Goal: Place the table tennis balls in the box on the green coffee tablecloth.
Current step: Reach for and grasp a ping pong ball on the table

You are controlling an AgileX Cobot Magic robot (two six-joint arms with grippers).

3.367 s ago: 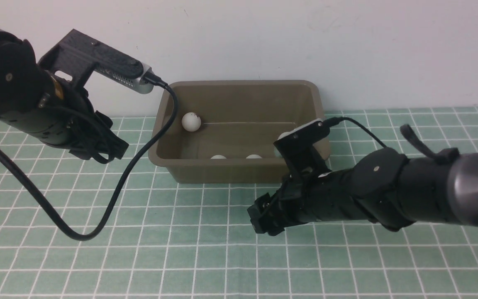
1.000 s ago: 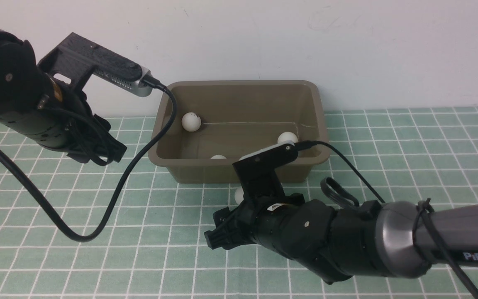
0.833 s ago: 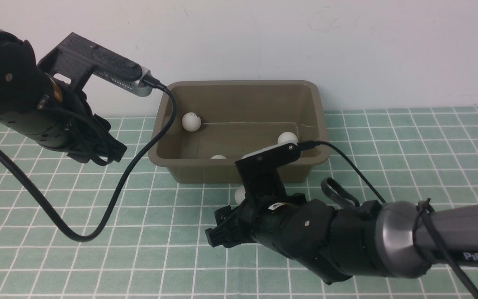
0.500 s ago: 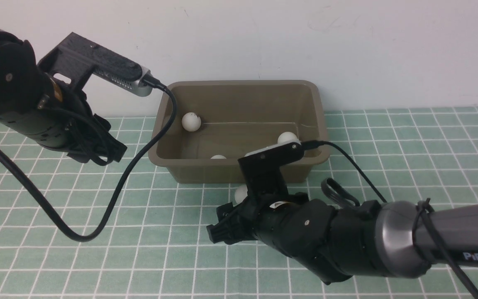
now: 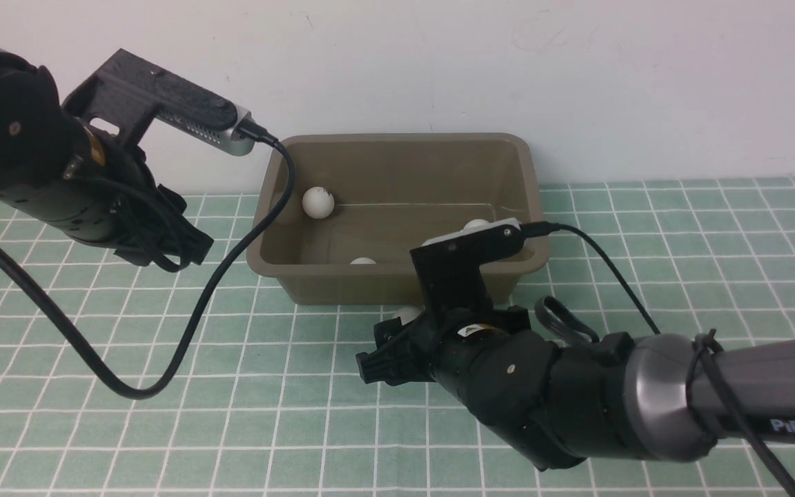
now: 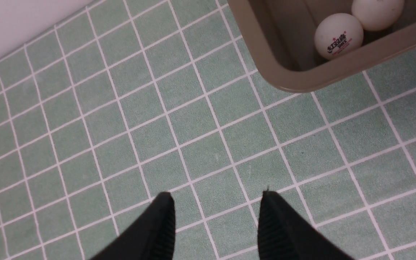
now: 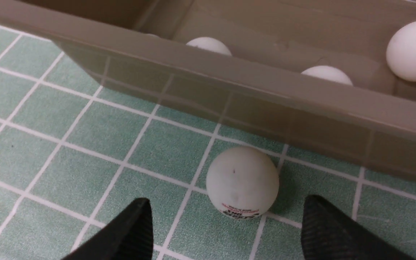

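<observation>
First, check the front view: the box (image 5: 397, 293) stands on the green coffee tablecloth (image 5: 232, 428), close to the white wall (image 5: 577, 83). You can count three table tennis balls (image 5: 318, 201) inside it: one by its far left corner, one low behind the near wall, and one partly hidden by the right arm's camera mount. A fourth, the loose ball (image 5: 408, 314), lies on the cloth just outside the box's near wall. The right tool (image 5: 378, 359) sits low over the cloth, with the loose ball between it and the box. The left tool (image 5: 187, 250) hangs above the cloth to the left of the box, well apart from every ball. A black cable (image 5: 163, 376) loops from its camera and hangs above the cloth. Next, the left wrist view: the left tool (image 6: 217, 202) shows a narrow gap between its fingers (image 6: 163, 227). Only bare cloth shows in that gap, so it holds nothing. One corner of the box (image 6: 302, 81) appears, with two balls side by side inside it. Finally, the right wrist view: the right tool (image 7: 226, 202) stands wide, and the loose ball (image 7: 242, 177) rests on the cloth partly between the fingertips (image 7: 135, 231), touching neither. It lies just beside the box (image 7: 229, 90); you cannot tell whether they touch. Three balls show inside the box.
</observation>
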